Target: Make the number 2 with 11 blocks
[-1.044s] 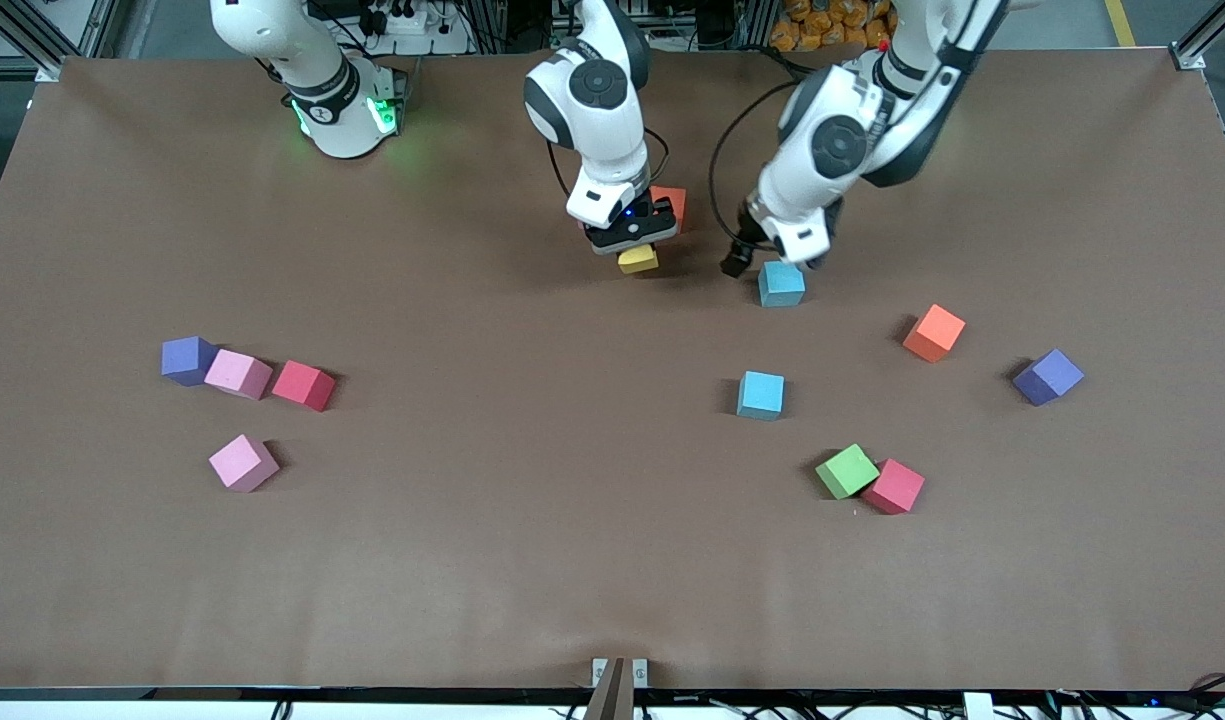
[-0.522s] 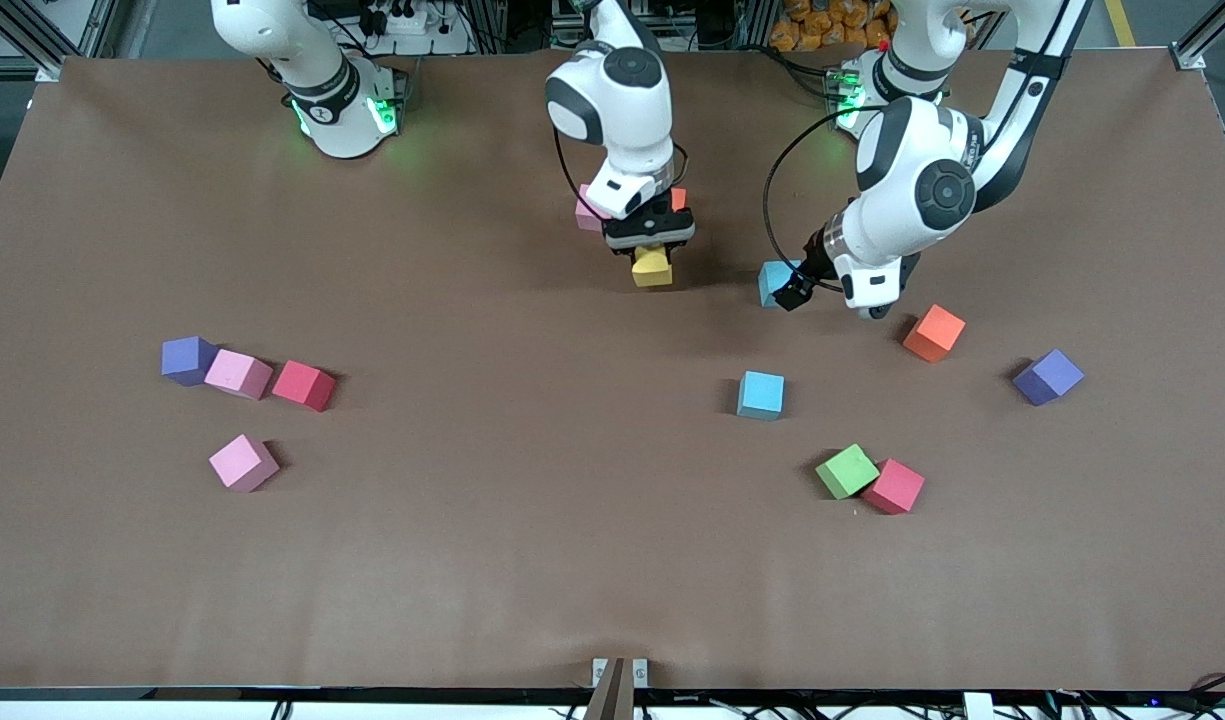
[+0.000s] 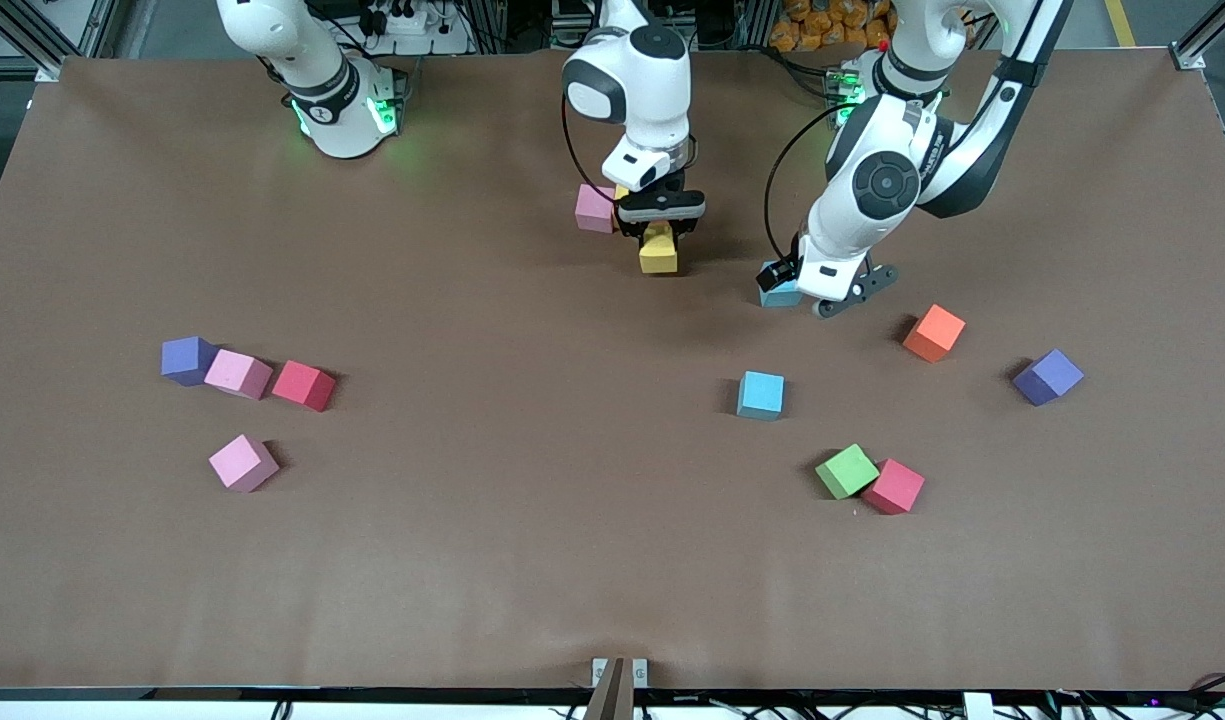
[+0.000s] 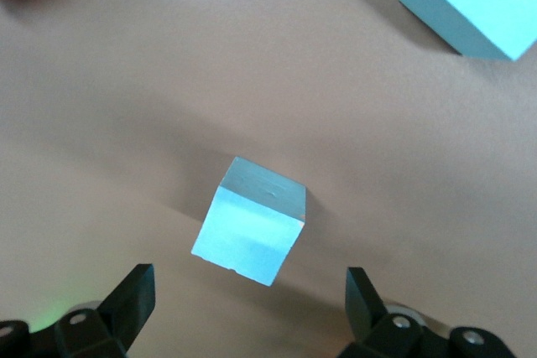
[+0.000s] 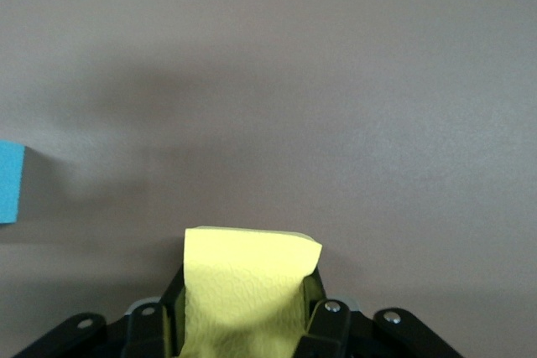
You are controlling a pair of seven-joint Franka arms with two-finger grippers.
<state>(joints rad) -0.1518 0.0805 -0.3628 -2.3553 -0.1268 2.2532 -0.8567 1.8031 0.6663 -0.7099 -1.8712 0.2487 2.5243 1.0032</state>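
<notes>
Over the middle of the tabletop (image 3: pixel 532 560), near the arms' bases, my right claw (image 3: pixel 659 228) was clamped on a yellow block (image 3: pixel 658 252), which hung just above the surface; the right wrist view showed the same yellow block (image 5: pixel 247 287) pinched between both fingers (image 5: pixel 312 303). Just beside that claw, toward the right arm's end, a pink block (image 3: pixel 594 208) lay on the tabletop, and a sliver of a second yellow block (image 3: pixel 622 192) showed beside it under the wrist. My left claw (image 3: pixel 852 291) hung with its fingers apart over a light blue block (image 3: pixel 775 292), which rested on the tabletop; in the left wrist view this block (image 4: pixel 249 222) lay between the two spread fingertips (image 4: pixel 134 291) without touching either. A second light blue block (image 3: pixel 761 394) sat nearer the front camera. An orange block (image 3: pixel 934 332) lay toward the left arm's end, and a purple cube (image 3: pixel 1048 376) lay well apart from it, closer still to that end. A green block (image 3: pixel 847 470) and a red block (image 3: pixel 894 486) touched each other, nearer the camera than the second light blue one. Toward the right arm's end, another purple cube (image 3: pixel 188 359), a pink block (image 3: pixel 238 374) and a red block (image 3: pixel 304 385) formed a row, the first two touching, with one more pink block (image 3: pixel 243 462) nearer the camera.
</notes>
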